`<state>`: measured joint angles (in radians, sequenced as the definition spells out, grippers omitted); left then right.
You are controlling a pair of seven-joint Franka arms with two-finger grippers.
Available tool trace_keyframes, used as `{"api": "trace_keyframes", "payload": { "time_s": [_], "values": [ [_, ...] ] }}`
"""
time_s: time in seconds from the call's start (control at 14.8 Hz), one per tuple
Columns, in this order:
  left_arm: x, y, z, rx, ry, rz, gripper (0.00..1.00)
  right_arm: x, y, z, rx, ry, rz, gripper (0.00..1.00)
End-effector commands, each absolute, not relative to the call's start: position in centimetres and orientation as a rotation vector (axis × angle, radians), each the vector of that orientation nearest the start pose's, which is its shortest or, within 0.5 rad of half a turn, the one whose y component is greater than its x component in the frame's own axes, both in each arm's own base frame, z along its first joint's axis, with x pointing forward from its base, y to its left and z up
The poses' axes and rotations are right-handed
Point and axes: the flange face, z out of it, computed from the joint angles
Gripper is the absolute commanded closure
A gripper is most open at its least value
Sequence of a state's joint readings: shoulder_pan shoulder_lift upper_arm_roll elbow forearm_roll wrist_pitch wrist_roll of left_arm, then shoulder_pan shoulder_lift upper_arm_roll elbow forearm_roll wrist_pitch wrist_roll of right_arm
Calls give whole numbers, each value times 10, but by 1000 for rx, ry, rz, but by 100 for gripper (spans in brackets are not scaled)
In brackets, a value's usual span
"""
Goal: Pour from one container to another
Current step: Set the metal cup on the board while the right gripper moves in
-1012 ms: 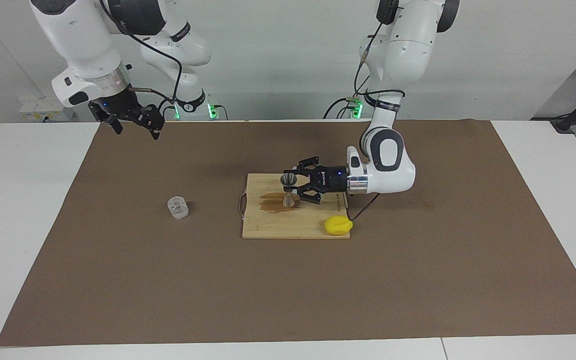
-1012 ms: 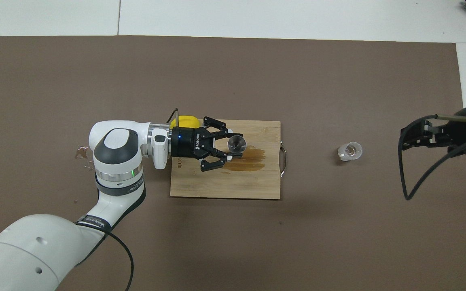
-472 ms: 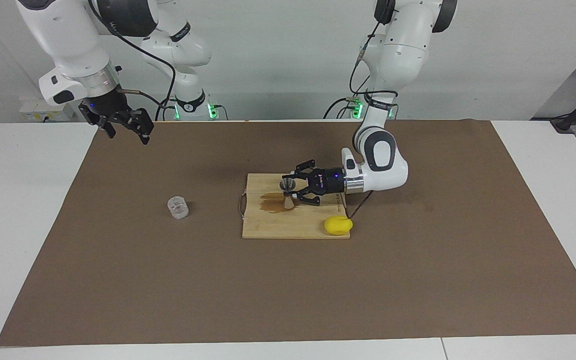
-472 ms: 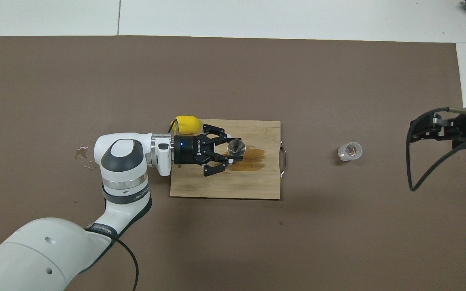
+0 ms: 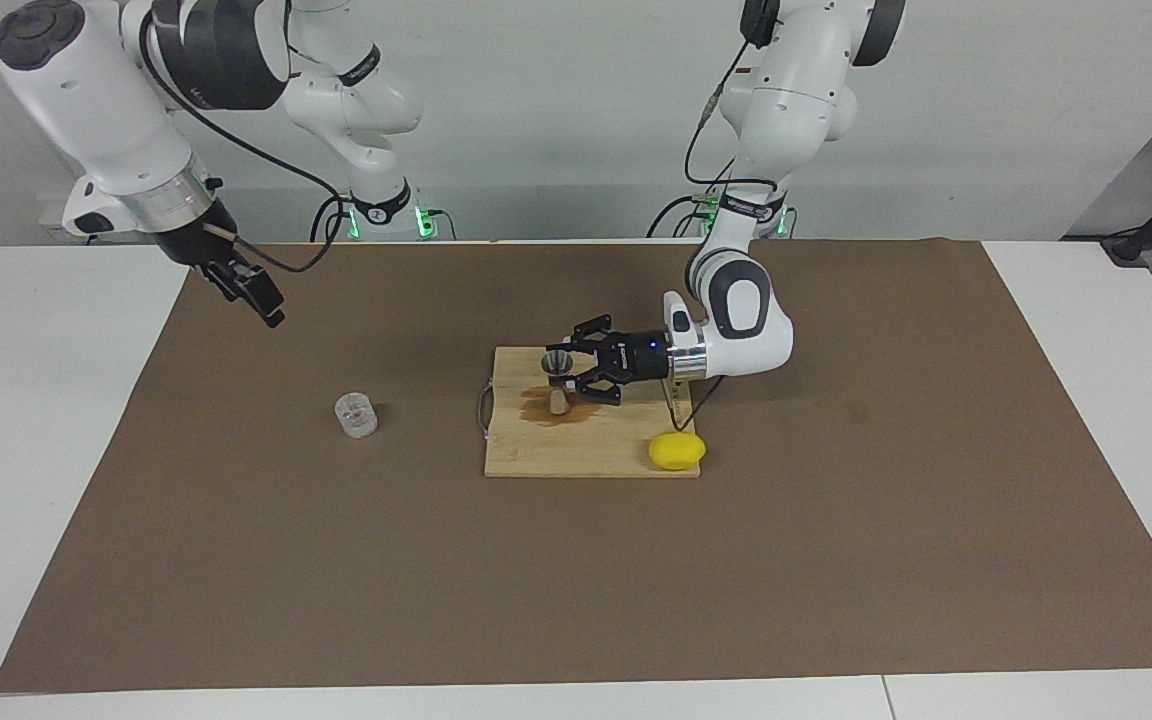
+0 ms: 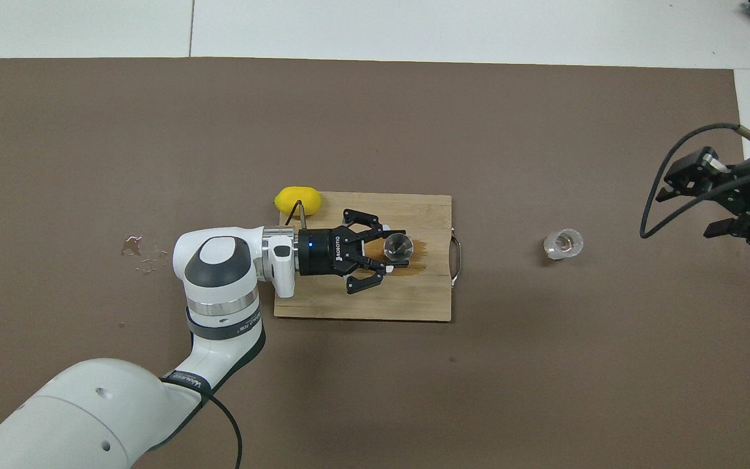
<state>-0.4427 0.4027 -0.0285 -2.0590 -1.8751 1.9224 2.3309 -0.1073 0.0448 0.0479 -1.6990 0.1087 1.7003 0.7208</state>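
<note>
here the left end effector [image 5: 568, 376] grips the jigger [image 5: 558, 384] on the stained board [image 5: 586, 455]; a lemon [image 5: 677, 451] lies alongside.

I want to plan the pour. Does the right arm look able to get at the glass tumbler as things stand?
Probably yes. The glass tumbler stands alone on the brown mat toward the right arm's end of the table, with nothing beside or over it. The right claw hangs in the air with nothing in it.

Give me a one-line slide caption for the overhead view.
Left gripper grips jigger on stained cutting board; glass tumbler stands apart.
</note>
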Motion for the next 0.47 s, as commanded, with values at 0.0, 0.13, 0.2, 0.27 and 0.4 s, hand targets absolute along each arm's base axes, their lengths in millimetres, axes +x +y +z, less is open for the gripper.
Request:
{"api": "trace_keyframes", "payload": {
  "time_s": [0.0,0.13,0.2,0.27,0.4],
  "values": [
    [493,-331,258,1343,-1177,1092,74,573,-30,512,-2611,1442,234,16],
    [489,-329,252,1347,-1187,1092,71,580,-45,490,-2400,1644,344,16],
    [488,-329,247,1353,-1197,1093,69,583,-55,480,-2329,1694,383,15],
    [488,-329,247,1354,-1202,1094,62,581,-58,473,-2282,1723,408,15],
    [489,-328,247,1361,-1202,1096,0,579,-70,455,-2111,1849,451,13]
  ]
}}
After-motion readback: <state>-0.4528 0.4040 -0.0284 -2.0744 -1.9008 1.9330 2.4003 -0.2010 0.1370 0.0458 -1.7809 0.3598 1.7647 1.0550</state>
